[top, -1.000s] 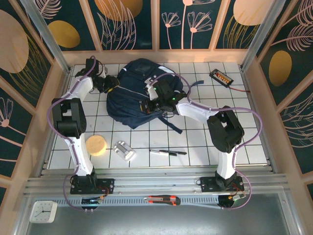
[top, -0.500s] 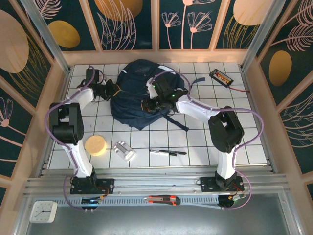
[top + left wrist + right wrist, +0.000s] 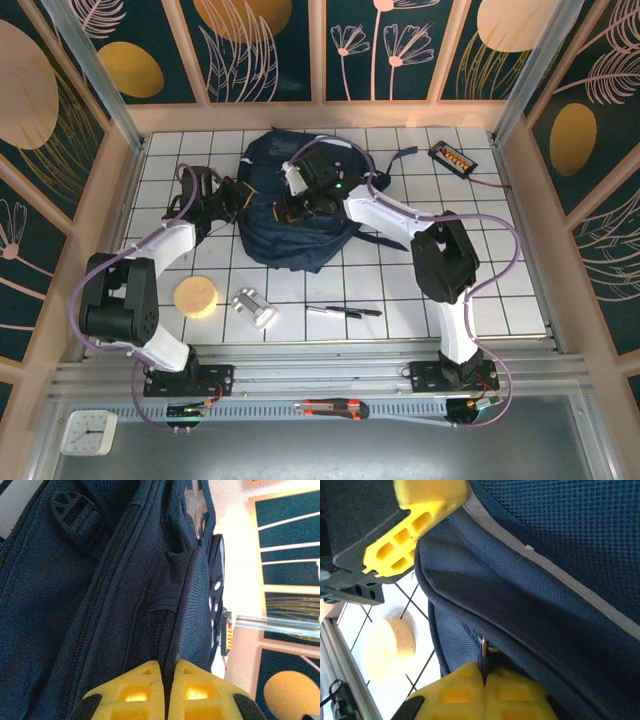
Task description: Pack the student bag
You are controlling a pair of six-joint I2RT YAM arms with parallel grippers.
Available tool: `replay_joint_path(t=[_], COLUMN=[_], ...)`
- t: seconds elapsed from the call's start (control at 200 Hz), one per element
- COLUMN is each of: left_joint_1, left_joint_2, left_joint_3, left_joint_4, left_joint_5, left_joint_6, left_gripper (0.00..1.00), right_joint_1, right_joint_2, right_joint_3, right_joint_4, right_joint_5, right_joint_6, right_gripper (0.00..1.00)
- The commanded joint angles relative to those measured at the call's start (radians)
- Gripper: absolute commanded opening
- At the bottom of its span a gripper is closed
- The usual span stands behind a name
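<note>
Both arms have shifted over the last second: the left arm's elbow has dropped towards the near left corner, its wrist has slid down the bag's left side, and the right wrist has moved further up the table. The student bag (image 3: 300,240) lies bunched at the far middle of the white tiled table (image 3: 500,290), more crumpled than before.

The left gripper (image 3: 237,195) sits at the bag's left edge. From its wrist, its yellow fingers (image 3: 135,690) are pressed together, with a ridge of navy fabric beside a zip running in between them. The right gripper (image 3: 286,208) rests on top of the bag. Its wrist camera shows its jaws closed tight on a small metal zip pull (image 3: 483,647), and one of the left gripper's fingers (image 3: 395,550) close by at the bag's rim.

On the near tiles, well apart from the bag, lie a round yellow sponge (image 3: 197,296), a small silver object (image 3: 253,307) just right of it, and a dark pen (image 3: 345,311). A black device (image 3: 452,156) sits in the far right corner.
</note>
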Motion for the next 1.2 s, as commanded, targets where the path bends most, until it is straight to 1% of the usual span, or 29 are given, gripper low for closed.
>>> replay_joint_path(t=[0.0, 0.11, 0.2, 0.3, 0.4, 0.475, 0.53, 0.56, 0.585, 0.601, 0.666, 0.701, 0.731, 0.741, 0.771, 0.876, 0.996, 1.121, 1.196], left_joint_1=[-0.041, -0.088, -0.139, -0.199, -0.244, -0.258, -0.259, -0.259, -0.259, -0.258, -0.250, -0.241, -0.230, -0.225, -0.210, -0.154, -0.144, -0.145, -0.150], left_joint_2=[-0.081, -0.126, -0.156, -0.176, -0.164, -0.147, -0.151, -0.159, -0.168, -0.174, -0.192, -0.195, -0.199, -0.200, -0.196, -0.144, -0.038, 0.028, 0.054], left_joint_3=[-0.053, -0.097, -0.153, -0.193, -0.185, -0.170, -0.157, -0.149, -0.140, -0.135, -0.105, -0.092, -0.084, -0.083, -0.079, -0.047, 0.049, 0.059, 0.050], left_joint_4=[0.104, 0.115, 0.168, 0.205, 0.208, 0.199, 0.161, 0.126, 0.098, 0.078, -0.004, -0.038, -0.057, -0.059, -0.054, -0.035, -0.072, -0.020, 0.021], left_joint_5=[0.051, -0.008, -0.061, -0.126, -0.144, -0.129, -0.120, -0.125, -0.133, -0.137, -0.139, -0.132, -0.123, -0.119, -0.099, 0.001, 0.065, 0.094, 0.102], left_joint_6=[-0.093, -0.124, -0.188, -0.240, -0.246, -0.233, -0.207, -0.185, -0.161, -0.148, -0.079, -0.046, -0.023, -0.015, 0.001, 0.056, 0.145, 0.124, 0.097], left_gripper=[0.00, 0.00, 0.00, 0.00, 0.00, 0.00, 0.00, 0.10, 0.22, 0.28, 0.46, 0.52, 0.56, 0.57, 0.59, 0.60, 0.59, 0.54, 0.46], right_joint_1=[-0.007, -0.026, -0.043, -0.062, -0.081, -0.105, -0.129, -0.142, -0.156, -0.164, -0.193, -0.195, -0.195, -0.216, -0.228, -0.229, -0.226, -0.215, -0.206], right_joint_2=[0.063, 0.075, 0.074, 0.051, -0.006, -0.072, -0.126, -0.157, -0.180, -0.196, -0.259, -0.283, -0.304, -0.310, -0.326, -0.355, -0.357, -0.346, -0.342], right_joint_3=[0.105, 0.131, 0.135, 0.118, 0.050, -0.034, -0.106, -0.149, -0.182, -0.202, -0.282, -0.316, -0.343, -0.350, -0.371, -0.402, -0.406, -0.385, -0.372], right_joint_4=[0.050, 0.055, 0.060, 0.049, 0.043, 0.048, 0.059, 0.067, 0.074, 0.078, 0.094, 0.101, 0.104, 0.104, 0.104, 0.074, 0.016, -0.076, -0.123], right_joint_5=[-0.021, -0.039, -0.055, -0.045, -0.009, 0.014, 0.028, 0.032, 0.033, 0.034, 0.029, 0.026, 0.023, 0.022, 0.013, -0.029, -0.077, -0.061, -0.057], right_joint_6=[-0.049, -0.065, -0.070, -0.091, -0.124, -0.139, -0.145, -0.145, -0.146, -0.146, -0.146, -0.151, -0.158, -0.161, -0.177, -0.254, -0.355, -0.463, -0.521], right_gripper=[0.00, 0.00, 0.00, 0.00, 0.00, 0.00, 0.00, 0.00, 0.00, 0.00, 0.00, 0.00, 0.00, 0.00, 0.00, 0.00, 0.00, 0.00, 0.00])
